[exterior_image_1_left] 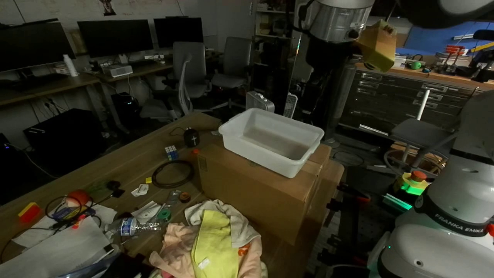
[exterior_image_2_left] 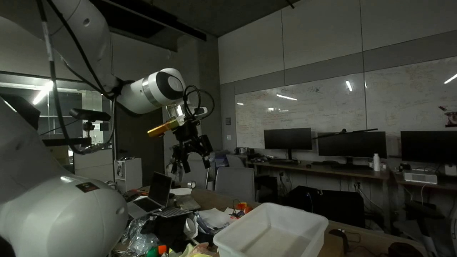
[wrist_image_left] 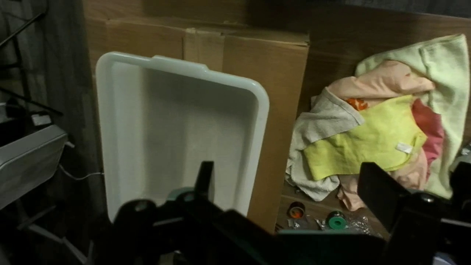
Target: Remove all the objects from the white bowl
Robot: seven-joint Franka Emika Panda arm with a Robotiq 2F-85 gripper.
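Note:
The white bowl is a rectangular white plastic tub (exterior_image_1_left: 256, 148) on top of a cardboard box; it also shows in an exterior view (exterior_image_2_left: 273, 244) and in the wrist view (wrist_image_left: 165, 125). Its visible inside floor is bare, with no objects showing in it. My gripper (exterior_image_2_left: 192, 167) is open, with nothing between its fingers, raised well above the table. In the wrist view the gripper's fingers (wrist_image_left: 287, 171) are wide apart; the left one covers part of the tub. A pile with a yellow cloth (wrist_image_left: 368, 143), a grey cloth (wrist_image_left: 327, 117) and peach cloth (wrist_image_left: 386, 79) lies beside the box.
The cardboard box (exterior_image_1_left: 247, 193) stands on the wooden table near its edge. A plastic bottle (exterior_image_1_left: 131, 226), a black cable coil (exterior_image_1_left: 172, 186), a puzzle cube (exterior_image_1_left: 171, 152) and papers lie on the table. A laptop (exterior_image_2_left: 157, 194) sits farther along. A green spool (wrist_image_left: 336, 221) lies near the cloths.

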